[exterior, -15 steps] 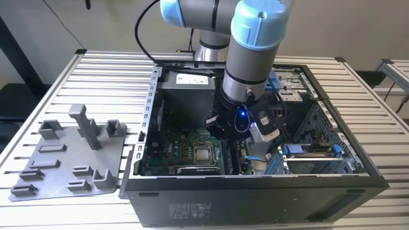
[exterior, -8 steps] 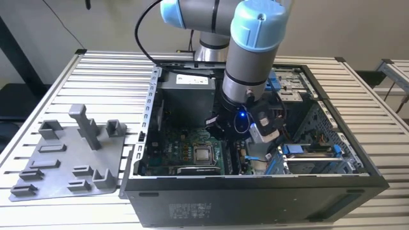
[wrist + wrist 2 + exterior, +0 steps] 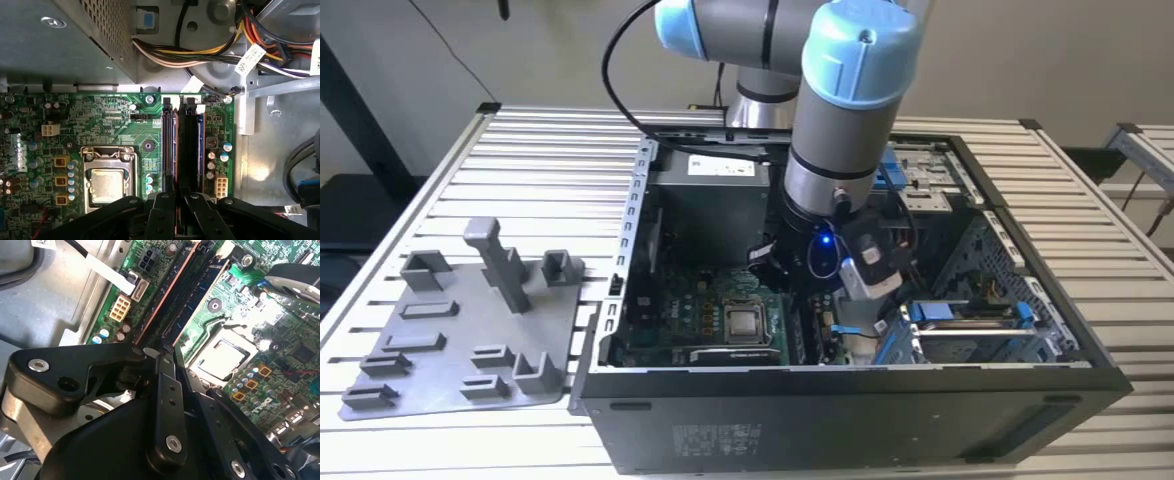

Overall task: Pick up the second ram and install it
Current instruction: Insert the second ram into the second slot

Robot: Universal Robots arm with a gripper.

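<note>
The arm is down inside the computer case [image 3: 854,385], and the gripper [image 3: 180,200] is pressed together right over the memory slots beside the processor socket [image 3: 106,182]. The second ram [image 3: 172,150] stands on edge in its slot, fingertips [image 3: 167,352] meeting above it.

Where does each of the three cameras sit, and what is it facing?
Exterior view: off the arm, above the open computer case, facing the arm reaching inside.
First wrist view: on the arm, looking along the gripper at the green board and its slots.
Second wrist view: close behind the gripper, oblique to that board.
Both wrist views share the processor socket.
</note>
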